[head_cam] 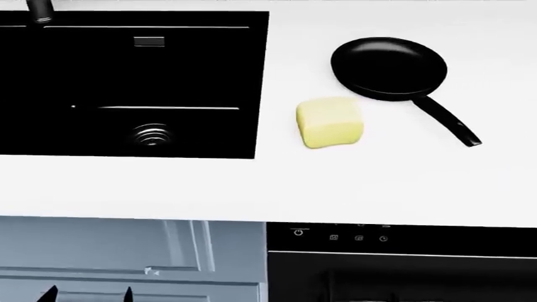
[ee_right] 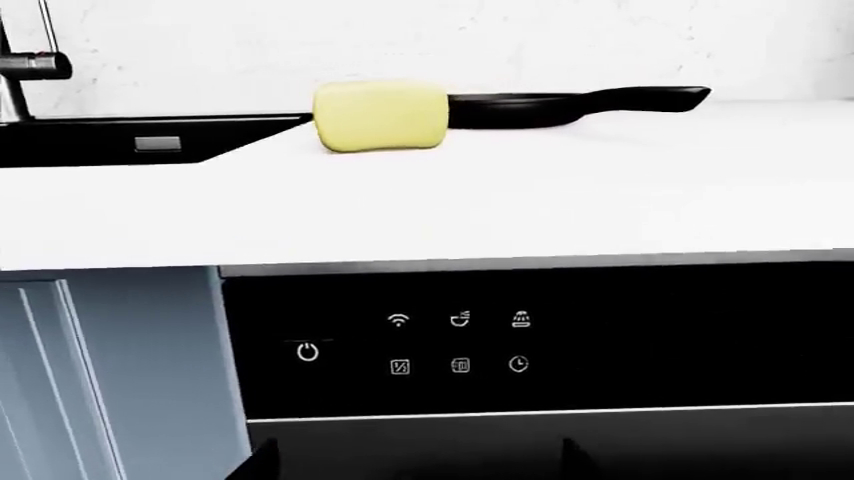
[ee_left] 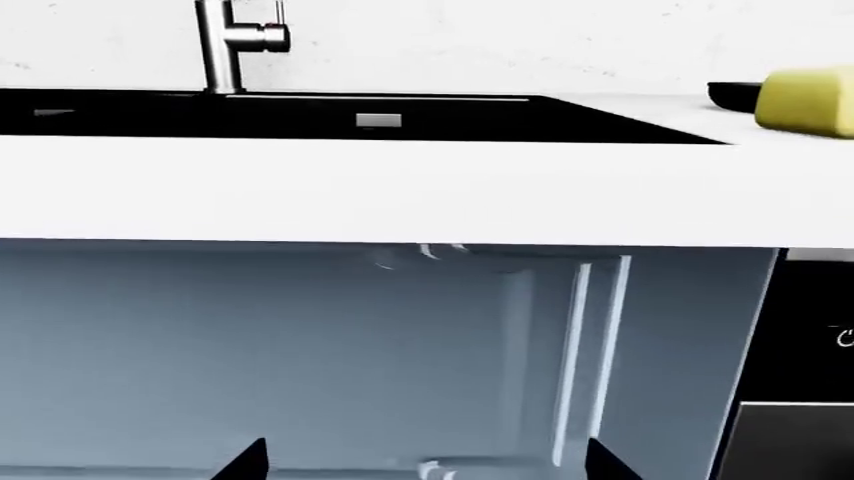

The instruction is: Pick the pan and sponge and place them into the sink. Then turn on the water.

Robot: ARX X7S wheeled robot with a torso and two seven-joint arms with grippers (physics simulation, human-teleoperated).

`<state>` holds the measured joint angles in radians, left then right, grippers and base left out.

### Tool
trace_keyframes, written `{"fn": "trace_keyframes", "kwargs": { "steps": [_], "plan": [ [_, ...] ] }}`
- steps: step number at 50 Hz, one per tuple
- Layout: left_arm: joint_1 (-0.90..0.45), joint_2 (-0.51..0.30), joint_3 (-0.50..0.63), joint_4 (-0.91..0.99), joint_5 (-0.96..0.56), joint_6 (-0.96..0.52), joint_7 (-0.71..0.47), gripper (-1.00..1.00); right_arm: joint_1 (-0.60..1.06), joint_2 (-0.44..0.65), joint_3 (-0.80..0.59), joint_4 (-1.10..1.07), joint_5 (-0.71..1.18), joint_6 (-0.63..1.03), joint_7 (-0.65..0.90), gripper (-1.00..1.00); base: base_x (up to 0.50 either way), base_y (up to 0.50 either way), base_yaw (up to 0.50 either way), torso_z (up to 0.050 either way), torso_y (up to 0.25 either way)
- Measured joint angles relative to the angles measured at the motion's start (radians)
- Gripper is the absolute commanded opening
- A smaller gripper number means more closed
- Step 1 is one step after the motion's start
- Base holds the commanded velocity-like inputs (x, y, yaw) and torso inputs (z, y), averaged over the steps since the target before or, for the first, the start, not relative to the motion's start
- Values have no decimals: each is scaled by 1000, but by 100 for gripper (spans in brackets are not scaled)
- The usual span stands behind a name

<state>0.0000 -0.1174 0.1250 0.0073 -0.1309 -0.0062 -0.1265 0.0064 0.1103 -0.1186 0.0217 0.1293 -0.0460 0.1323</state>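
A: Head view: pan point(head_cam: 388, 68) on the counter point(head_cam: 403, 182) right of the sink point(head_cam: 201, 82), handle pointing near-right; sponge point(head_cam: 329, 123) just beside it, between pan and sink, whether they touch I can't tell; basin shows only its drain point(head_cam: 152, 135) and overflow slot point(head_cam: 148, 42).

B: So nothing placed yet?

A: Correct, by my read zero of three steps done; both items sit outside the sink; no water visible at the tap point(ee_left: 227, 45); lever looks untouched.

B: Arms?

A: Both low, in front of the cabinet, below counter level; left gripper point(ee_left: 427, 462) shows two dark tips spread apart with nothing between, so released; right gripper point(ee_right: 414, 462) shows the same, tips apart in front of the dishwasher panel point(ee_right: 454, 345); neither is near an item.

B: What's left?

A: Everything; raise the arms over the counter edge, grab sponge and pan, drop both in the basin, then the tap lever; sponge is nearest the sink, likely the easy first pick.
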Motion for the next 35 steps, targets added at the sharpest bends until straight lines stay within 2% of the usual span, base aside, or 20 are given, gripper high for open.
{"fn": "trace_keyframes", "kwargs": {
  "steps": [25, 35],
  "plan": [
    [-6, -13, 21, 0, -13, -3, -32, 100, 2, 19, -22, 3, 14, -11, 29, 100, 77, -464, 0, 0, 0],
    [-11, -17, 25, 1, -24, -13, -45, 100, 3, 28, -28, 3, 17, -14, 40, 100, 64, -178, 0, 0, 0]
  ]
}}
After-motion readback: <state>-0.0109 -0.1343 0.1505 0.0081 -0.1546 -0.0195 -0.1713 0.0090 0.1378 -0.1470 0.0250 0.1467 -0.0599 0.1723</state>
